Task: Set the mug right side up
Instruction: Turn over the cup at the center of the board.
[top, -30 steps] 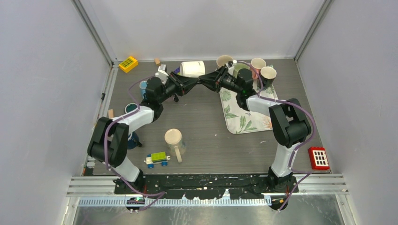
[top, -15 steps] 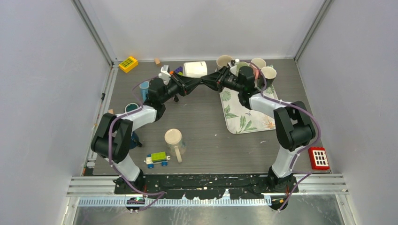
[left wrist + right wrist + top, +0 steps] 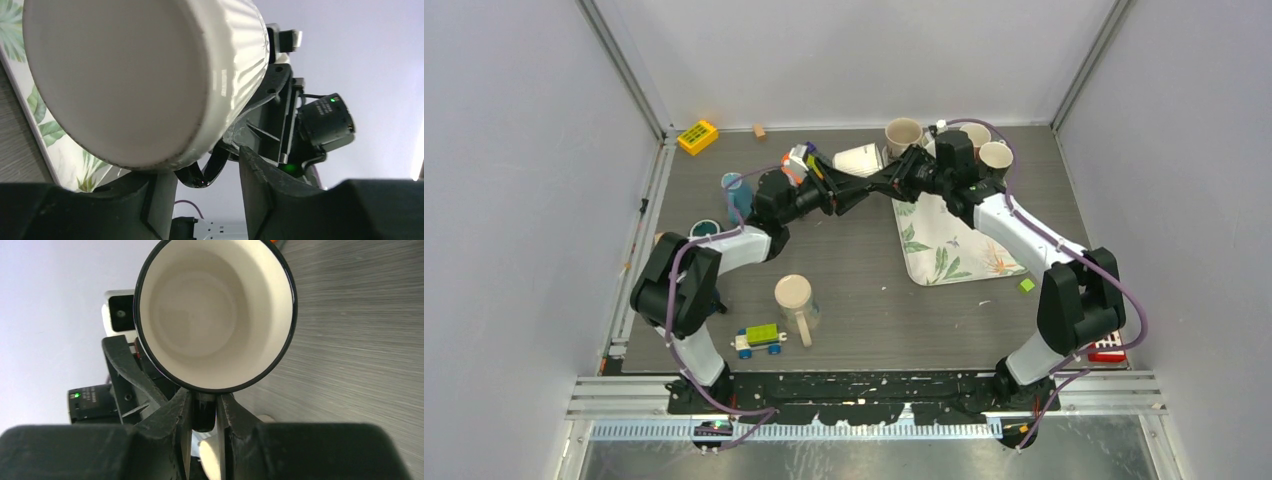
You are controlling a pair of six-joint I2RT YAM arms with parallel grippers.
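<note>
Two pincers meet at the mug (image 3: 860, 159), far centre of the tabletop (image 3: 854, 270), which looks lifted clear of it. Mug lies on its side: long axis roughly level, mouth toward the right wrist, base toward the left. Right pincer (image 3: 204, 412) is pinched on the dark handle (image 3: 200, 176), so the right arm carries. Left pincer (image 3: 205, 186) is spread, handle loop between its fingers, contact unclear. Both arms reach far forward, angled inward. Righting likely needs the right gripper tilted down, mouth up.

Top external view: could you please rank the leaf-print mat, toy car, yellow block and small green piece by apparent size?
1. leaf-print mat
2. toy car and yellow block, too alike to rank
3. small green piece
</note>
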